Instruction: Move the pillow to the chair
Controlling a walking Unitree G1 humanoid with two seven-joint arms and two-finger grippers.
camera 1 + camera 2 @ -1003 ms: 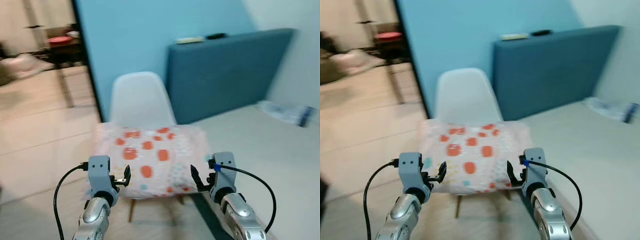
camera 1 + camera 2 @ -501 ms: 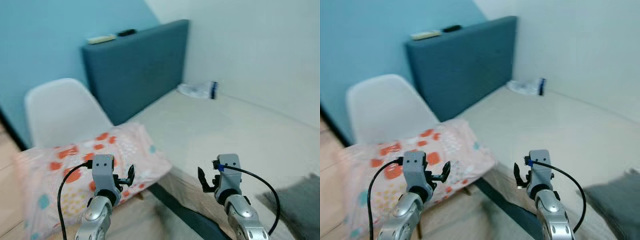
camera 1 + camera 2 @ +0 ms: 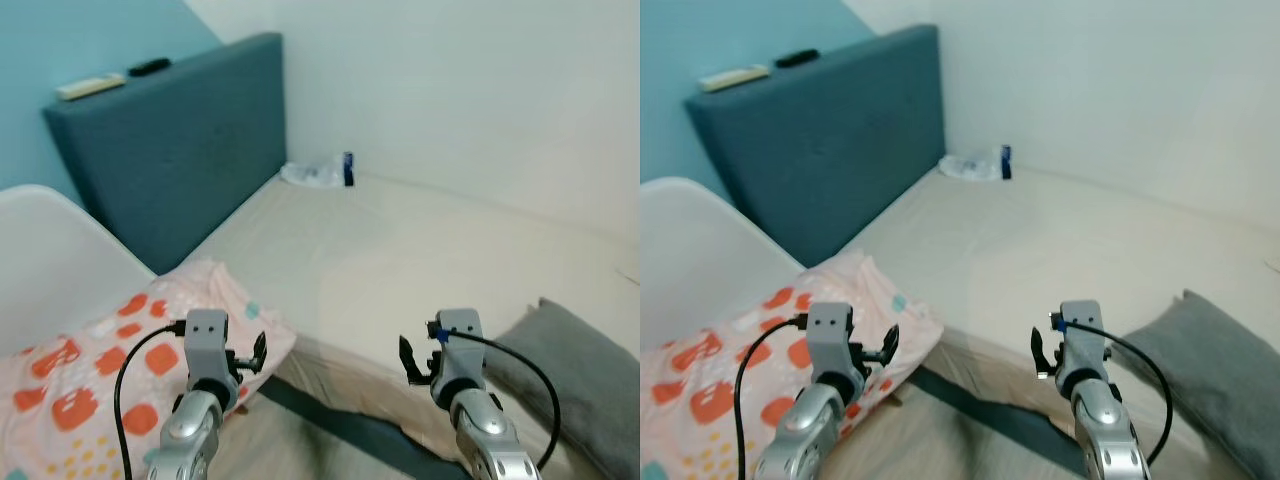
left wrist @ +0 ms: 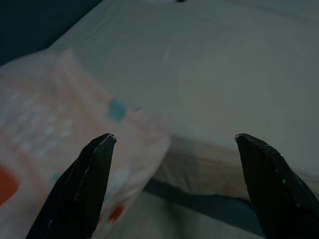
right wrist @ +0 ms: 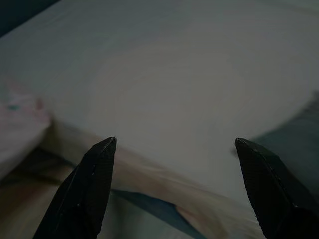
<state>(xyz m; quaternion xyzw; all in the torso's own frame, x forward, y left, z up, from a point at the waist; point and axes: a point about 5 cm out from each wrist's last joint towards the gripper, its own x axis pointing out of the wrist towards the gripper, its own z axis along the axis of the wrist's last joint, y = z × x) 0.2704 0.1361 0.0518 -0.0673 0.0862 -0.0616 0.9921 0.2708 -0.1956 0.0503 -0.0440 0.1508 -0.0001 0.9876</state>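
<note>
Change since a second ago: camera has swung right, so the chair (image 3: 45, 250) and pillow (image 3: 110, 370) slide to the left edge; the bed (image 3: 400, 260) takes the middle.
Pillow: lying on the chair seat, one corner hanging just beside the bed edge.
Left hand (image 3: 250, 355): released, fingers spread, empty, hovering near the pillow's corner.
Right hand (image 3: 412, 362): released, empty, over the bed edge.
Other things: grey cushion (image 3: 580, 370) on the bed; blue headboard (image 3: 170, 150) behind.
Progress: pillow already on the chair, so the move looks done; nothing obvious left.
</note>
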